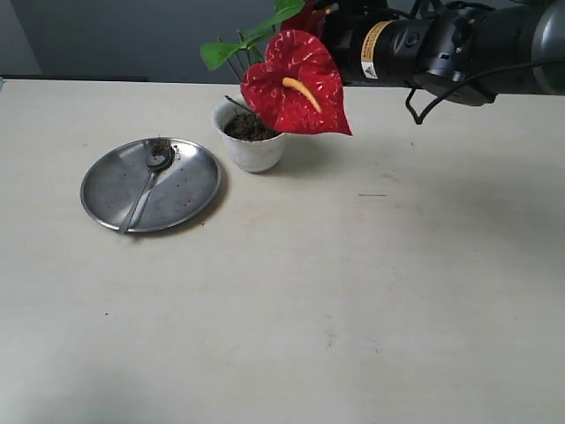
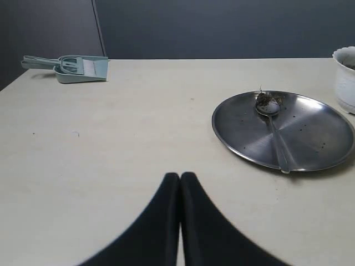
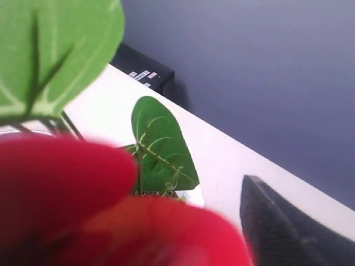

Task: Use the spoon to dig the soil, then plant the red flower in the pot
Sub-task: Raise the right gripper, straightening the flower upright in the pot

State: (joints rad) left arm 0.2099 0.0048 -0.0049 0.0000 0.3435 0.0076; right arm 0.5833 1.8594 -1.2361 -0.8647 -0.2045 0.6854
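The red flower (image 1: pixel 296 88) stands with its stems in the soil (image 1: pixel 249 129) of the white pot (image 1: pixel 254 150), its bloom leaning to the right. My right gripper (image 1: pixel 331 26) is up behind the bloom and leaves. In the right wrist view the blurred bloom (image 3: pixel 66 188) fills the front and only one black finger (image 3: pixel 283 221) shows, set well off to the side, so the jaws stand open. The spoon (image 1: pixel 146 190) lies on the steel plate (image 1: pixel 190 185) with a crumb of soil (image 2: pixel 266 100) at its bowl. My left gripper (image 2: pixel 180 176) is shut and empty, low over the table short of the plate (image 2: pixel 321 133).
A pale green dustpan and brush (image 2: pixel 77 67) lie at the table's far corner in the left wrist view. A dark box (image 3: pixel 141 66) sits beyond the table edge in the right wrist view. The right arm's black body (image 1: pixel 459 40) hangs over the back right of the table.
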